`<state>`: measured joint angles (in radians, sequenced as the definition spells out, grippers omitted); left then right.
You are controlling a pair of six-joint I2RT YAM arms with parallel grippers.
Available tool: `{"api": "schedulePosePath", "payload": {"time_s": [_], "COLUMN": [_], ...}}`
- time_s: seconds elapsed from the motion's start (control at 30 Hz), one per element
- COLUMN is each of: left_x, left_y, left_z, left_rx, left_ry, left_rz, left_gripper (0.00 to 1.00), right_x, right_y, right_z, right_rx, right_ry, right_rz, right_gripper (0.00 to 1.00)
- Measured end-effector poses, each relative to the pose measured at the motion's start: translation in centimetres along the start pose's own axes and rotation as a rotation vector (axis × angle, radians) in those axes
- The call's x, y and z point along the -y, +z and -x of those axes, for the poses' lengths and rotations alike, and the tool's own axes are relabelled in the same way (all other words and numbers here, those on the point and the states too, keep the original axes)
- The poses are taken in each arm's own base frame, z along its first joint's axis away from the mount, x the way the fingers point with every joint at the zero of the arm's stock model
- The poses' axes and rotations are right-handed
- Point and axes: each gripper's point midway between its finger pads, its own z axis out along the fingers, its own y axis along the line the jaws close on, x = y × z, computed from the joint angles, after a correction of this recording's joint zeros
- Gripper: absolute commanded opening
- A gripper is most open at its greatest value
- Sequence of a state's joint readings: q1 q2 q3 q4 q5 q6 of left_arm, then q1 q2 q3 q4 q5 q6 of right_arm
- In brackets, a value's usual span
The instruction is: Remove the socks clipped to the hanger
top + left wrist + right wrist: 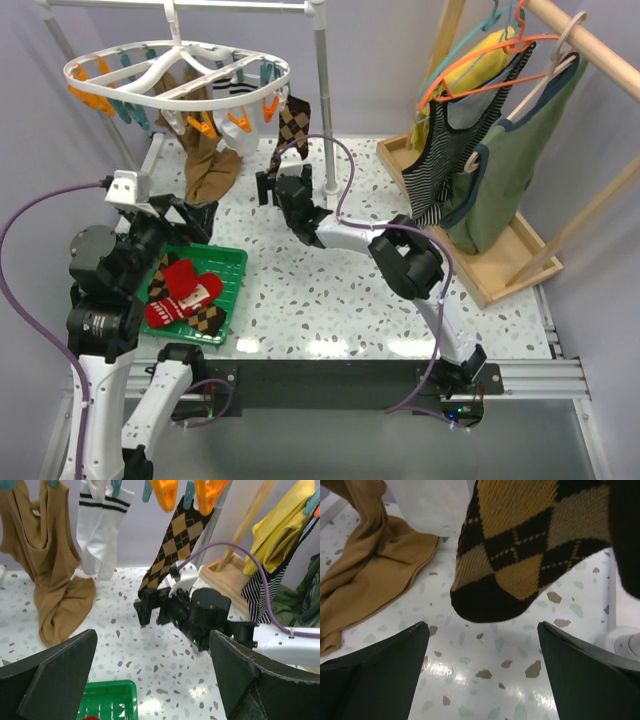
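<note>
Right gripper (481, 626) spread wide, toe of argyle sock (520, 555) just above gap, near counter's far edge. Sock clipped by teal clip (210, 492) to hanger (110, 95) over far-left corner. Risk: pinch catches only toe tip and slips, or hard pull swings hanger. Left gripper (152, 645) spread, empty.

Left arm (100, 300) and right arm (405, 260) pair white shells with black joint housings; purple cable (220, 543) trails each. Left tool (152, 635) and right tool (482, 625) have broad matte-black wedge fingers (375, 675).
</note>
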<state>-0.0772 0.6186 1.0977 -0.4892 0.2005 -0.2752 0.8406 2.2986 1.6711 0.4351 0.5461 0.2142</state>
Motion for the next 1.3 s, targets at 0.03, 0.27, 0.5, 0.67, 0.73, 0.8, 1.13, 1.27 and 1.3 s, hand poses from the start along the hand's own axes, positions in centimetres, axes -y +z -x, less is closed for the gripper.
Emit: {"api": "schedulePosePath", "payload": {"time_s": [0.03,0.27,0.5,0.67,0.73,0.8,1.13,1.27,1.3], "left_x": [-0.1,-1.0,-1.0,-1.1,-1.0,-0.9,0.2,0.5,0.5], "left_y": [0.1,0.5,0.6,0.8,0.8,0.8,-0.2,-0.4,-0.4], "left_z": [-0.6,-4.3,-4.5,-6.2,-7.2,-7.9,-10.8,-11.6,-11.7], "left_rx": [-0.016,-0.108,-0.111,-0.140,-0.159,-0.170,-0.204,-0.222,-0.226], "left_ry": [-0.001,-0.019,-0.016,-0.028,-0.039,-0.055,-0.136,-0.161,-0.163], "left_rz": [0.000,0.017,0.016,0.001,-0.007,-0.017,-0.081,-0.094,-0.097], "left_gripper": [0.98,0.98,0.98,0.97,0.96,0.96,0.95,0.95,0.95], "right_x": [-0.1,1.9,2.3,1.7,1.6,1.1,-0.9,0.1,0.4], "right_y": [0.4,3.8,5.8,4.4,2.8,1.0,-8.8,-9.3,-9.2], "right_z": [0.4,1.3,1.4,0.5,0.0,0.1,6.7,7.1,6.7], "right_rx": [0.017,0.101,0.132,0.096,0.064,0.041,0.050,0.045,0.033], "right_ry": [0.007,0.043,-0.004,-0.019,-0.037,-0.050,0.077,0.108,0.108], "right_rz": [0.007,0.001,0.004,0.038,0.053,0.077,0.230,0.206,0.192], "right_gripper": [0.90,0.58,0.00,0.00,0.00,0.00,0.41,0.80,0.95]}}
